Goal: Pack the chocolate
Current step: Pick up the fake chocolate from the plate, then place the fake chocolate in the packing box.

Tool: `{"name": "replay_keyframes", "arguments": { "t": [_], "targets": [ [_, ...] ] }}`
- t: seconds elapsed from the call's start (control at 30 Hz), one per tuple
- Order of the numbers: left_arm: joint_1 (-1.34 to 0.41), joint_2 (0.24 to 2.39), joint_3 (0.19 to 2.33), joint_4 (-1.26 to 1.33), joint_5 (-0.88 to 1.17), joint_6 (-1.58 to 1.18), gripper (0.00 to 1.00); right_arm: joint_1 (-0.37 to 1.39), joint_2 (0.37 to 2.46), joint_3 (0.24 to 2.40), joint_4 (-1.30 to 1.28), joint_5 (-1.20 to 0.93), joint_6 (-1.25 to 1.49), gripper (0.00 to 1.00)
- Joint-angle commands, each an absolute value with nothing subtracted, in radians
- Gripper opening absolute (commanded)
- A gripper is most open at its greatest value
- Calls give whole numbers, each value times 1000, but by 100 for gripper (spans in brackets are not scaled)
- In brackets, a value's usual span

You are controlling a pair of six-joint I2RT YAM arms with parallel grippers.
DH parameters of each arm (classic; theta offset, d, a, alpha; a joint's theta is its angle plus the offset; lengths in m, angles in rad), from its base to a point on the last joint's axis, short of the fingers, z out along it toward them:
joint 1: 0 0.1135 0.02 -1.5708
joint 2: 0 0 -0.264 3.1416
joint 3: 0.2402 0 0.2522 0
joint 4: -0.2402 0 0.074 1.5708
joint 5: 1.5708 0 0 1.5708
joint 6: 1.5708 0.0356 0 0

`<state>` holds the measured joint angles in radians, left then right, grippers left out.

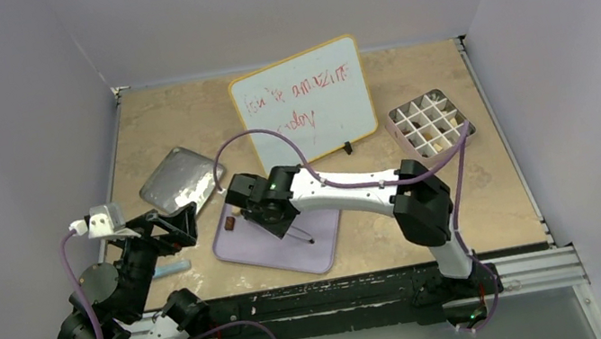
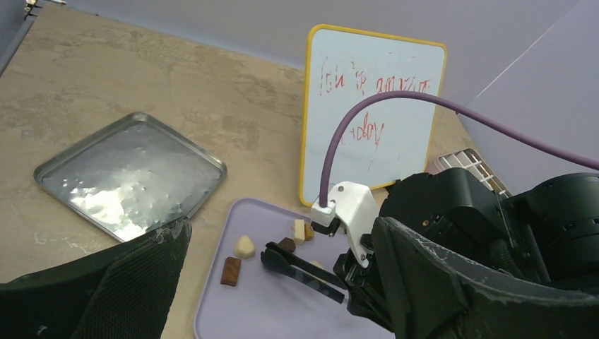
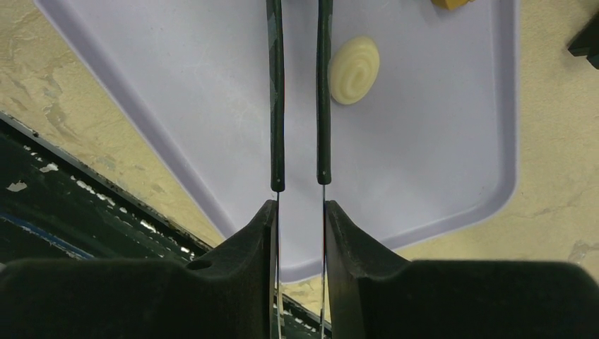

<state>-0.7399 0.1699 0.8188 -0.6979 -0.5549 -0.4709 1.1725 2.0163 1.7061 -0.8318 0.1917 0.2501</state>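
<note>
Several chocolate pieces lie on the lavender tray [image 2: 247, 311]: a brown bar [image 2: 230, 270], a cream piece [image 2: 244, 246], a dark brown one [image 2: 287, 244], and a cream square [image 2: 299, 230] with a tan piece behind it. My right gripper [image 1: 270, 212] is shut on black-tipped tweezers [image 2: 304, 268]. Their tips are slightly apart and sit beside the dark brown piece. In the right wrist view the tweezers [image 3: 277, 106] run over the tray beside a cream swirl piece [image 3: 354, 61]. My left gripper [image 1: 171, 226] is open and empty, left of the tray. Its fingers [image 2: 127, 282] frame the view.
The pale pink gridded box [image 1: 430, 123] stands at the back right. A whiteboard [image 1: 304, 101] stands upright behind the tray. A metal tray [image 1: 177, 178] lies at the left. A small light blue object [image 1: 171, 268] lies by the left arm.
</note>
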Motion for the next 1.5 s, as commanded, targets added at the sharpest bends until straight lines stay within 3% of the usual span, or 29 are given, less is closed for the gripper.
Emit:
{"name": "replay_keyframes", "arguments": {
  "t": [0.0, 0.6, 1.03, 1.27, 1.47],
  "targets": [
    [-739, 173, 818, -675, -565, -479, 98, 1178, 1923, 1709, -833, 206, 262, 11],
    [-740, 222, 813, -675, -553, -473, 98, 1096, 1674, 1560, -967, 403, 327, 10],
    [-739, 366, 808, -669, -497, -445, 99, 615, 1419, 1359, -916, 448, 245, 13],
    [-739, 363, 804, -665, -489, -445, 99, 320, 1451, 1322, -848, 383, 177, 13],
    [-740, 365, 803, -664, -486, -443, 99, 201, 1496, 1336, -801, 305, 156, 16]
  ]
}}
